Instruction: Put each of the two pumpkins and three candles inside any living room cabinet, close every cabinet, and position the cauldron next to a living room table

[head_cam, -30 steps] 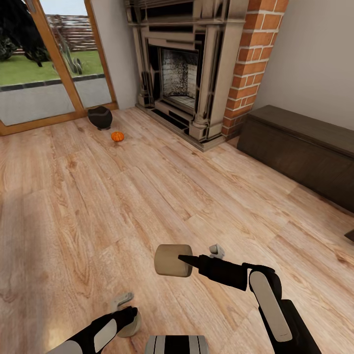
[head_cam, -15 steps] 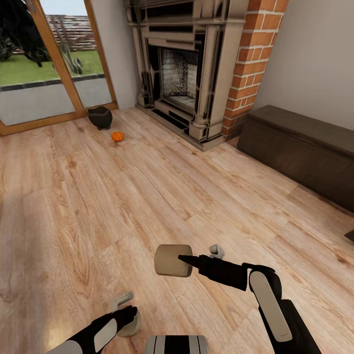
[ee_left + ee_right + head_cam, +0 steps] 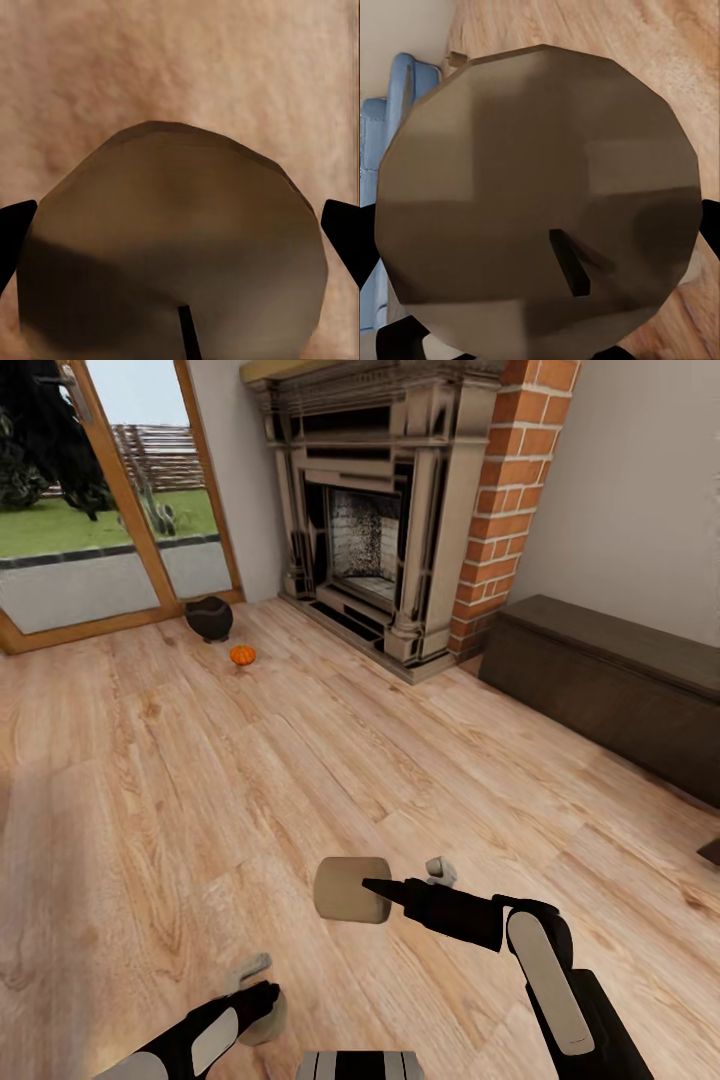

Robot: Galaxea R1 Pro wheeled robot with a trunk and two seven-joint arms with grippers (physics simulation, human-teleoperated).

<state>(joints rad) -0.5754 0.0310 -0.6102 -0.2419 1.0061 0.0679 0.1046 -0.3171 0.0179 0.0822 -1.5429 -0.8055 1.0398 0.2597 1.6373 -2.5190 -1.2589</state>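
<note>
Low in the head view, my right gripper (image 3: 378, 893) is shut on a cream candle (image 3: 349, 890) held above the wood floor. My left gripper (image 3: 255, 995) is shut on a second candle (image 3: 264, 1022) near the picture's lower edge. Each wrist view looks onto its candle's round end (image 3: 172, 247) (image 3: 540, 187), wick showing, with dark fingertips (image 3: 15, 232) at the sides. Far across the floor, the black cauldron (image 3: 209, 617) stands by the glass door, and an orange pumpkin (image 3: 242, 655) lies just in front of it. A long dark brown cabinet (image 3: 610, 680) sits shut against the right wall.
A large stone fireplace (image 3: 380, 530) with a brick column (image 3: 505, 500) fills the far wall. A wood-framed glass door (image 3: 100, 520) to the garden is at far left. Open wood floor (image 3: 250, 780) lies between me and these. Something blue (image 3: 382, 150) shows in the right wrist view.
The whole head view has shifted a little, so the room sits slightly differently in the picture. Both arms and their candles hold the same pose.
</note>
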